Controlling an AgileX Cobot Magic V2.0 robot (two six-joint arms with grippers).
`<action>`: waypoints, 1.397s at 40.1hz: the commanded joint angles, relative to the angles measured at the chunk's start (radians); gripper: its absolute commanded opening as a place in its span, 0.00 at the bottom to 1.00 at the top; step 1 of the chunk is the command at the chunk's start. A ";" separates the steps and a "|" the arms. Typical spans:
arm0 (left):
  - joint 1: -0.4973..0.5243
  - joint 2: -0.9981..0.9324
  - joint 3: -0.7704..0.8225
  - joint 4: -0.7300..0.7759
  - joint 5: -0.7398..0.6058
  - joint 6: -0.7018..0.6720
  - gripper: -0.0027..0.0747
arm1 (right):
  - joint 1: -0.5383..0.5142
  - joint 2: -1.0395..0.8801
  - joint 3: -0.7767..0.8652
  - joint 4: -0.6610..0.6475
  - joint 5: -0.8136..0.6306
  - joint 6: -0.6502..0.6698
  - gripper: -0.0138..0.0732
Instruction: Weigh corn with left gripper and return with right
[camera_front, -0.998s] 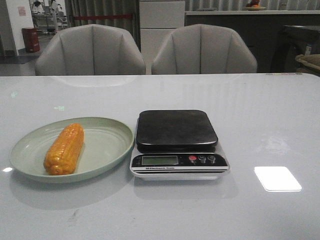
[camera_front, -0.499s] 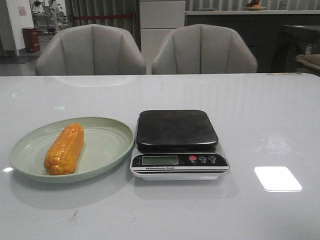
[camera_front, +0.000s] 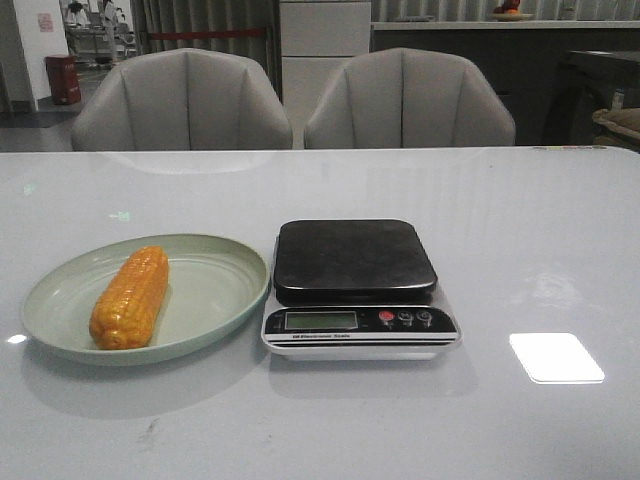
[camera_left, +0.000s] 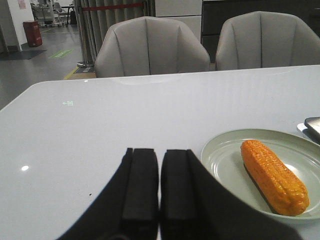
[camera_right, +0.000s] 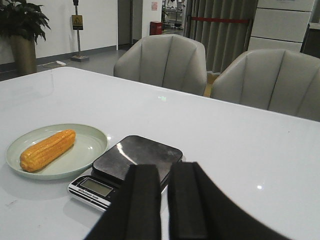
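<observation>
The corn (camera_front: 129, 297) is back on the green plate (camera_front: 215, 300) (weighed), and both grippers (camera_left: 159, 192) (camera_right: 165, 202) are held pressed together, empty.

I am sitting in an office-like lounge: grey padded chairs (camera_front: 180, 100), white table (camera_front: 560, 230), potted plant (camera_right: 22, 30), barrier rope (camera_front: 205, 34).

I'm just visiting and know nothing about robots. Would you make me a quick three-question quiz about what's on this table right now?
1. True or false: the corn lies on the scale.
2. Seen from the front, which side of the scale is the plate on? A) left B) right C) behind
3. Fill in: the left gripper has its fingers ____.

Key:
1. False; it lies on the plate, and the scale's platform is bare.
2. A.
3. Shut, empty; the right gripper looks shut too.
</observation>
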 joint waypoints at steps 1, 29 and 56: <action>-0.008 -0.021 0.000 -0.003 -0.084 0.001 0.21 | -0.007 0.011 -0.028 0.008 -0.084 -0.010 0.41; -0.008 -0.021 0.000 -0.003 -0.084 0.001 0.21 | -0.201 0.011 0.025 -0.175 -0.123 0.163 0.41; -0.008 -0.019 0.000 -0.003 -0.084 0.001 0.21 | -0.286 -0.065 0.205 -0.365 -0.220 0.412 0.41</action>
